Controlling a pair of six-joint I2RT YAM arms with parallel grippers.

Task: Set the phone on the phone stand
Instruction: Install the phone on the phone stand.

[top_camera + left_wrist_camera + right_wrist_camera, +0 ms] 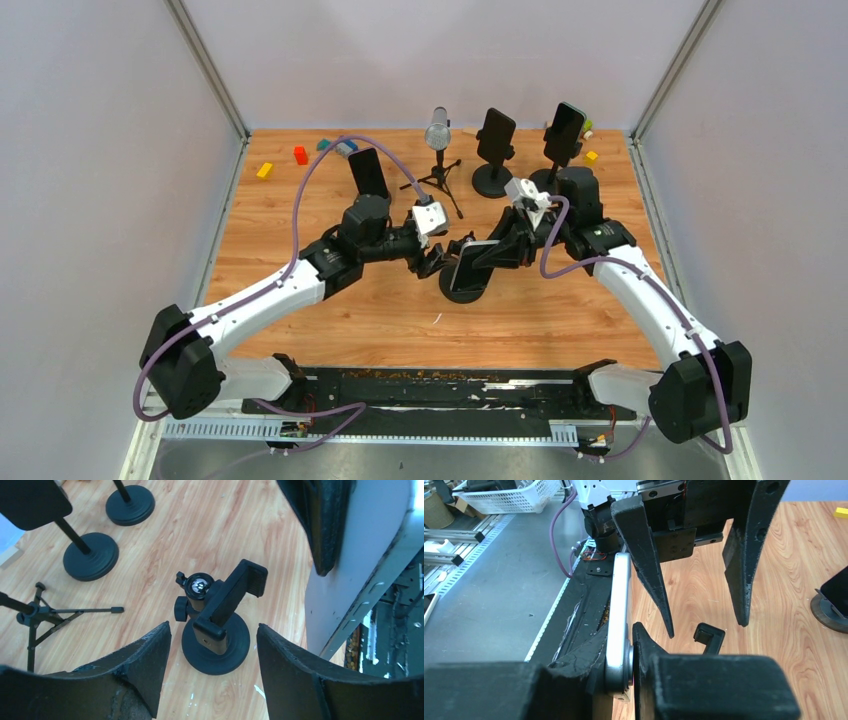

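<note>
Over wooden table (260, 240), phone (618, 595) within right claw (617, 641)

Four phones (497, 135), four visible stands (466, 290), one microphone (438, 130), two arms (260, 300)

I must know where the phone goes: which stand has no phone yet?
The stand in the middle of the table: its clamp is bare. The other stands farther back each carry a phone.

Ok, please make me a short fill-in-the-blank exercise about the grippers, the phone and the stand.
1. The right gripper is shut on the ___.
2. The left gripper, near the stand, is ___.
3. That stand's clamp is ___.
4. The microphone stands on a ___.
Missing words: phone, open, empty, tripod.
</note>
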